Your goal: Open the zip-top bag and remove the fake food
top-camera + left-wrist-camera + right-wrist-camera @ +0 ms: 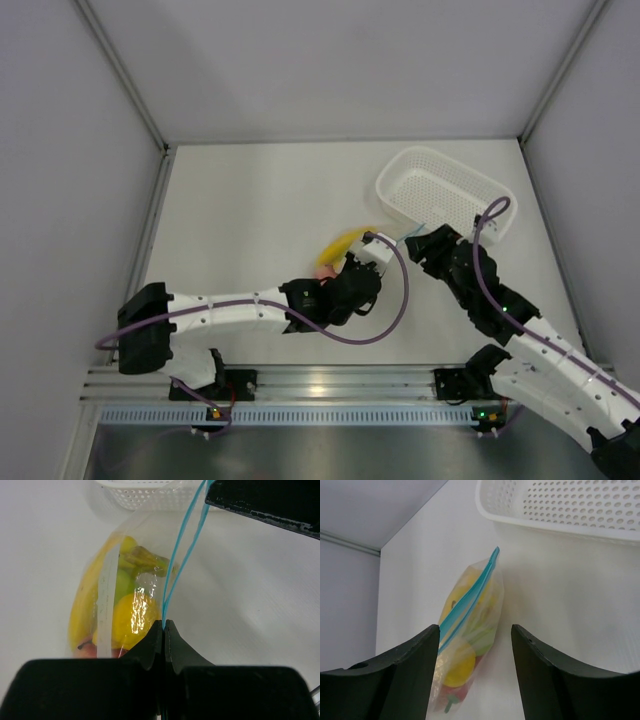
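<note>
- left gripper [164, 625]: fingers pressed together, pinching the near end of the light blue zip strip [182, 555] of the zip-top bag [106, 595].
- zip strip: the long axis runs straight away from the left fingertips to the right gripper's finger at the far end. It shows as two thin blue lines side by side that meet at the pinch. Whether the seal is parted cannot be told.
- bag body: clear crinkled plastic held up above the table [250, 610], hanging down from the strip, just ahead of the closed fingers.
- fake food [120, 605]: all inside the bag. It holds a banana bunch [82, 607], a green pear [122, 582], a round yellow-orange fruit [132, 620] and a red piece [87, 651] nearest the fingers.
- right gripper [475, 630]: fingers [415, 670] spread wide, holding nothing. The bag hangs between and ahead of them. The strip slants from beside one finger's inner edge away toward the white perforated basket [520, 522].
- judgement: the left arm already anchors one end. The right arm sits at the other end and is placed for the next grasp, but the strip is off-centre in its jaws, so it would need to shift sideways before closing on one lip.
</note>
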{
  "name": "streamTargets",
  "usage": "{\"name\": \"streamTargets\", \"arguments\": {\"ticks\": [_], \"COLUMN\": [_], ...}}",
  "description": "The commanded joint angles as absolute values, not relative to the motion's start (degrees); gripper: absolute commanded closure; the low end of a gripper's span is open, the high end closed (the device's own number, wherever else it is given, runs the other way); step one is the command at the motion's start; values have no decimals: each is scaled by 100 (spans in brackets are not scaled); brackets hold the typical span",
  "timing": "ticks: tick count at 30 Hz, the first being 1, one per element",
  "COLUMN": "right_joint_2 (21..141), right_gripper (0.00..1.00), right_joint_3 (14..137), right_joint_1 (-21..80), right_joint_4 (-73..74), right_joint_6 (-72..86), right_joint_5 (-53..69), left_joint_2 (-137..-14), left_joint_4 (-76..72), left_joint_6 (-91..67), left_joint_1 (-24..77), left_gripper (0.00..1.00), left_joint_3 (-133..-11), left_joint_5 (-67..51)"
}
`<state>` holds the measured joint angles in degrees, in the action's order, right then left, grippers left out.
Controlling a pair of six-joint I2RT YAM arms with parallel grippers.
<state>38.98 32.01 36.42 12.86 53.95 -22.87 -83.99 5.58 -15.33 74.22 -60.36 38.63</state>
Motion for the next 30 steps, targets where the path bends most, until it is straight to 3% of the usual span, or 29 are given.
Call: {"name": "streamTargets", "arguments": {"ticks": [1,30], "right_joint_2": [3929,4289], "right_gripper": [40,49], "right_joint_3": [3428,2997], "right_joint_1": [3490,3278], "right_joint_4": [976,475], "right_joint_6": [5300,5361], "right_joint_5": [-2338,-1951], "left_joint_2": [-8341,-8235], "left_joint_4": [167,167], "left_joint_6": [-1564,-1679], "left_joint_1": [7444,7453], "left_gripper": [100,100], "left_joint_3": [-6319,-6284], "left_joint_5": [3911,3929]}}
